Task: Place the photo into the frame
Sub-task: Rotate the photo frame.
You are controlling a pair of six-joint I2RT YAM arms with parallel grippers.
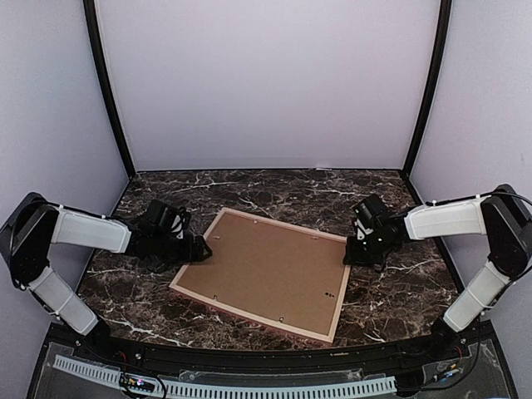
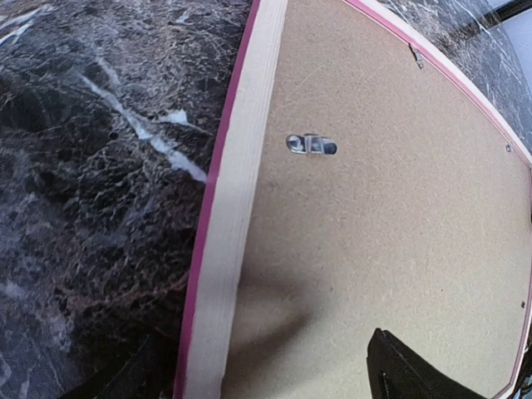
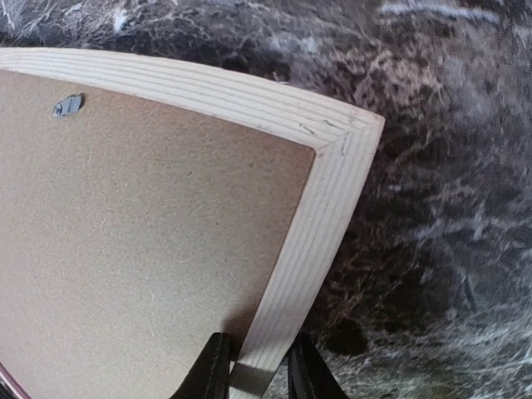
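Note:
The frame (image 1: 251, 314) lies face down on the dark marble table, pale wood reverse up, a thin pink edge showing at its side (image 2: 241, 191). A brown backing board (image 1: 266, 270) fills it. The photo is hidden. My left gripper (image 1: 198, 247) is open at the frame's left rail, one finger (image 2: 407, 374) over the backing board and the other out over the table, gripping nothing. My right gripper (image 1: 353, 253) is at the frame's right side. In the right wrist view it (image 3: 259, 374) is shut on the wooden rail (image 3: 316, 241), a finger on each side.
Small metal clips (image 2: 312, 145) (image 3: 68, 105) sit along the backing board's edge. The marble table (image 1: 399, 283) runs to grey walls at the back and sides. Black corner posts (image 1: 108, 91) stand at the back left and right.

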